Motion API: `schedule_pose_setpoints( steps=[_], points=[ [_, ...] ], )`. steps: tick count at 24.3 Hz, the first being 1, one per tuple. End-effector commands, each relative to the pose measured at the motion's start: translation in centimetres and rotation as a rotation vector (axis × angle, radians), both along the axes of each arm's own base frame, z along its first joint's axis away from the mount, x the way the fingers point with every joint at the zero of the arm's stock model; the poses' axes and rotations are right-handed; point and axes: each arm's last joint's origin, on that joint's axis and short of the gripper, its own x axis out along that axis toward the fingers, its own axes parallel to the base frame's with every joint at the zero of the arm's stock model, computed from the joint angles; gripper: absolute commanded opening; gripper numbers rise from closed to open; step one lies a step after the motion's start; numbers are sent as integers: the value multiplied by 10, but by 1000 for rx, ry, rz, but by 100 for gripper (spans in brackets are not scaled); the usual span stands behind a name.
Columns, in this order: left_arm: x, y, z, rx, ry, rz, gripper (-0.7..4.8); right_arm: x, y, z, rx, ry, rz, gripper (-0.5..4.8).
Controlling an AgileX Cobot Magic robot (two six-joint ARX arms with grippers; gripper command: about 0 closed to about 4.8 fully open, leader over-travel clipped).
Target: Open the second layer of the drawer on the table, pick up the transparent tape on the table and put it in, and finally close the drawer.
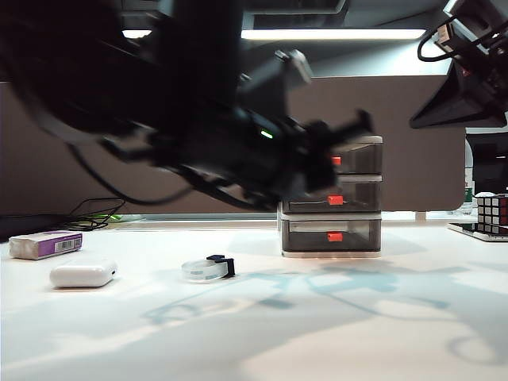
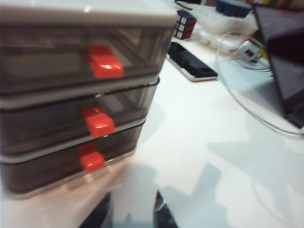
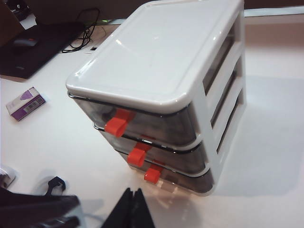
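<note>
The broad white surface (image 1: 333, 317) carries the white-framed, smoky-grey three-tier drawer (image 3: 190, 95), all tiers closed, its middle second layer (image 2: 71, 121) included. The left hand (image 2: 132, 213), fingers slightly parted and empty, hovers before it; the right hand (image 3: 132, 211) looks closed, empty. The small clear transparent tape (image 1: 208, 268) lies left of the drawer.

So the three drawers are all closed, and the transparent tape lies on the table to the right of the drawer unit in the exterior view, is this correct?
Not quite. The three drawers are closed, but the transparent tape lies on the table to the left of the drawer unit, not to the right. The exterior view shows it, between the white rounded case and the unit.
</note>
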Motion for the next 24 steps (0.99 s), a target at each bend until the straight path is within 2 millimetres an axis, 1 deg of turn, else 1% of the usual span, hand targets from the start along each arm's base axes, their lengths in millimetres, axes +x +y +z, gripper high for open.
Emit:
schedule_pose_setpoints(
  steps=[1,2,4,6,7,9,10,12,14,17,23,24],
  points=[
    [3,-24,-4,-8,-20,32,98,1,0,3,0,-30,4,-5],
    [5,-30,-3,-26,-17,-31,98,1,0,3,0,-29,3,-5],
    [8,-35,2,-49,-21,-103,98,1,1,3,7,-26,7,-5],
    [9,-37,6,-68,-31,-103,98,1,1,3,12,-23,8,-5],
    [10,-38,7,-67,-28,-77,97,1,2,3,14,-22,9,-5],
    [11,-41,7,-14,-25,88,97,1,2,4,19,-27,9,-5],
    [10,-46,6,22,-43,206,97,2,3,5,33,-30,8,-5],
    [14,-55,5,26,-60,310,97,2,4,8,59,-45,3,-5],
    [20,-70,-3,67,-49,336,97,2,6,9,63,-56,10,-5],
    [24,-80,-8,141,-47,468,97,2,7,8,65,-49,21,-5],
    [26,-79,-10,135,-45,531,100,2,7,8,64,-48,22,-5],
    [27,-80,-13,117,-34,516,141,2,7,8,64,-48,22,-5]
  ],
)
